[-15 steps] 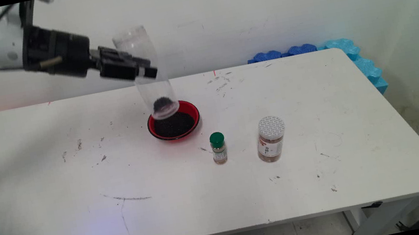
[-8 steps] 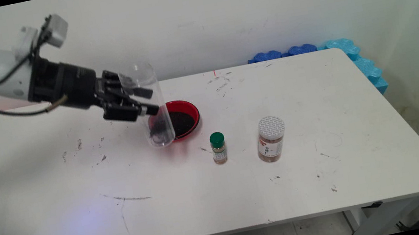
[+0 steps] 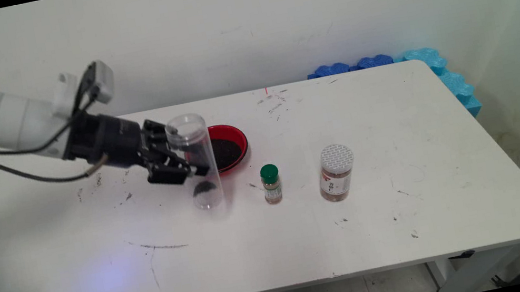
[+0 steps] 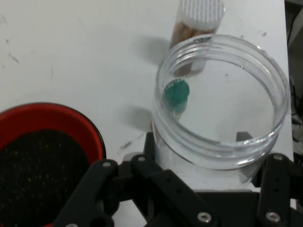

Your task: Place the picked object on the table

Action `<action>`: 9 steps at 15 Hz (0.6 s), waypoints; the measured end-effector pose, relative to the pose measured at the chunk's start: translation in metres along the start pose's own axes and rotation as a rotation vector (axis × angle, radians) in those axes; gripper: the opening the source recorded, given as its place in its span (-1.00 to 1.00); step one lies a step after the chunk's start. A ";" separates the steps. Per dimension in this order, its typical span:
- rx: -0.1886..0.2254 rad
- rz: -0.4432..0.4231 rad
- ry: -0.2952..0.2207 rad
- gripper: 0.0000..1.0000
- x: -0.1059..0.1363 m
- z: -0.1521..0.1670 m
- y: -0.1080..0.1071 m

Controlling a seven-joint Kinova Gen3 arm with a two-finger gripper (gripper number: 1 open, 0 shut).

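**Gripper (image 3: 188,171) clasps a clear jar (image 3: 198,162) just near of the red bowl (image 3: 232,133)**

From where I stand, the black fingers are closed on the clear plastic jar, pinching it about halfway up its wall. The jar is upright with its open mouth on top, and a small clump of dark grains lies low inside it. I cannot tell whether its base rests on the white table (image 3: 391,101) or hangs just above. It is at the near-left edge of the red bowl, which is filled with the same dark grains. To the right of the jar stands a small green-capped bottle (image 3: 271,184), and further right a white-lidded spice jar (image 3: 337,172), both apart from it. Blue foam pieces (image 3: 416,59) lie at the table's far right corner.

The main view gives the jar's height, its upright stance and the grains near its bottom. The hand view looks down over the gripper (image 4: 208,189) into the jar's (image 4: 208,142) wide mouth. There the green cap (image 4: 176,94) shows through the clear wall, with the white-lidded jar (image 4: 199,14) beyond it. The bowl's (image 4: 47,111) rim shows just beside the jar and not touching it. The grains in the jar are not visible from there.
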 end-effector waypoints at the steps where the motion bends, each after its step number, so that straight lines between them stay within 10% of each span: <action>1: 0.000 0.000 -0.005 -1.00 -0.004 0.005 0.001; 9: -0.004 0.010 -0.017 -1.00 -0.029 0.040 0.002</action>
